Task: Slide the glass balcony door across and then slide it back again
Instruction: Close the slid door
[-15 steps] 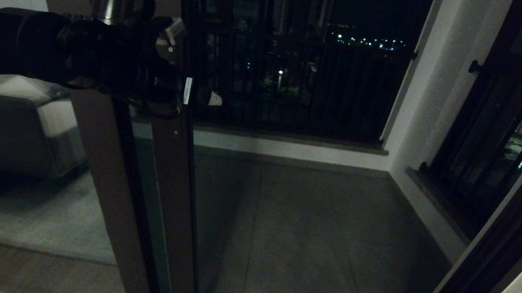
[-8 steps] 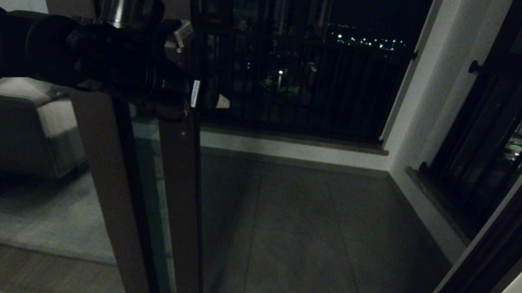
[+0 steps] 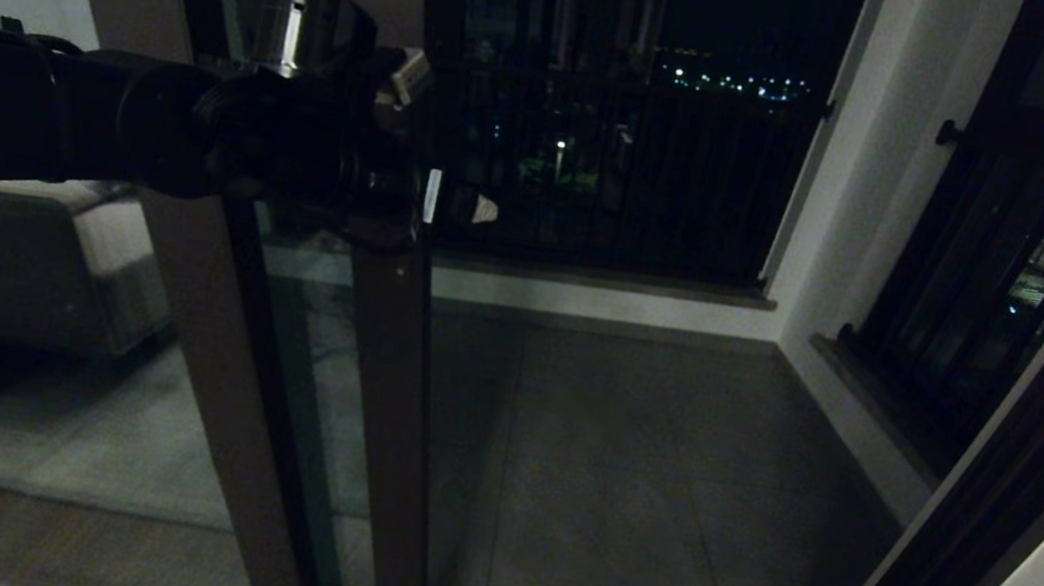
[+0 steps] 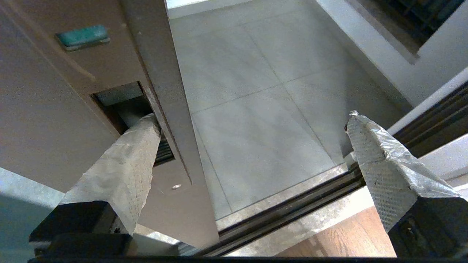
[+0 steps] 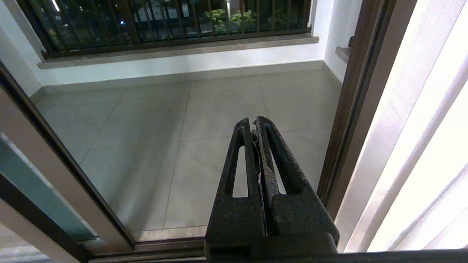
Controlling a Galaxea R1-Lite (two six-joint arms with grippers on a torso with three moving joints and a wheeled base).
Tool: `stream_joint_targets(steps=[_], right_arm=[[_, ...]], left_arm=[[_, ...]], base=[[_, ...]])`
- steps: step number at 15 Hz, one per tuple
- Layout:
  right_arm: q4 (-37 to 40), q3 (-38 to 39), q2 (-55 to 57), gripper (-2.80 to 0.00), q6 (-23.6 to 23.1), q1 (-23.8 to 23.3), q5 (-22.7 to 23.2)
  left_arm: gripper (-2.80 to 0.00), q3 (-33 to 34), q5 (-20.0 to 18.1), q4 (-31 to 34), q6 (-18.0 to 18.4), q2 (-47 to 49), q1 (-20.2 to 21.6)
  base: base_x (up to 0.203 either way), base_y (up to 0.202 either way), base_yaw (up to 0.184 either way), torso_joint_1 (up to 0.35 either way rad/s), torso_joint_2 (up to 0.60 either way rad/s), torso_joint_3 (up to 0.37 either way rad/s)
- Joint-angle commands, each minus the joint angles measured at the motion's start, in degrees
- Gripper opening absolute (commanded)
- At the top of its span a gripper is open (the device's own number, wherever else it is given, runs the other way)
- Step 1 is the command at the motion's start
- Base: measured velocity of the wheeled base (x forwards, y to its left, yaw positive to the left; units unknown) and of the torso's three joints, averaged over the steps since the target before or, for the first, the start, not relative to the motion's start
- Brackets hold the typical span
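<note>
While hooking brown matte door stile [image 4: 161, 73], textured claw [image 4: 252, 131] gapes.

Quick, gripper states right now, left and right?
Left gripper: open wide, one finger hooked in the door handle recess, gripping nothing.
Right gripper: shut, empty, parked facing the balcony floor.

My grey, dimple-textured fingertips [image 4: 124, 171] straddle the dark brown stile of the glass balcony door [image 4: 161, 73], a teal tab [image 4: 82, 35] at eleven o'clock, pale grey square floor tiles [image 4: 256, 120] beyond.
</note>
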Motion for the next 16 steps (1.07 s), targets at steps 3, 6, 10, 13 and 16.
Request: stream_joint_targets(steps=[3, 6, 10, 13, 16], right_arm=[[0.00, 0.01, 0.00, -2.80, 0.01, 0.00, -0.01], [0.00, 0.01, 0.00, -2.80, 0.01, 0.06, -0.01], [0.00, 0.01, 0.00, -2.80, 0.01, 0.00, -0.01], [0.00, 0.01, 0.00, -2.80, 0.01, 0.03, -0.01], [0.00, 0.01, 0.00, -2.80, 0.01, 0.02, -0.01]], left_arm=[[0.00, -0.38, 0.15, 0.11, -0.14, 0.72, -1.23], [0.00, -0.46, 0.17, 0.11, -0.14, 0.81, -2.10], [0.00, -1.40, 0.31, 0.02, -0.14, 1.85, -3.18], [0.00, -3.04, 0.86, 0.02, -0.14, 2.86, -3.69], [0.00, -3.80, 0.86, 0.02, -0.08, 3.33, -4.01]], base=[[0.000, 0.000, 0.000, 0.000, 0.00, 0.000], [0.000, 0.000, 0.000, 0.000, 0.00, 0.000], [0.000, 0.000, 0.000, 0.000, 0.00, 0.000], [0.000, 0.000, 0.000, 0.000, 0.00, 0.000], [0.000, 0.000, 0.000, 0.000, 0.00, 0.000]])
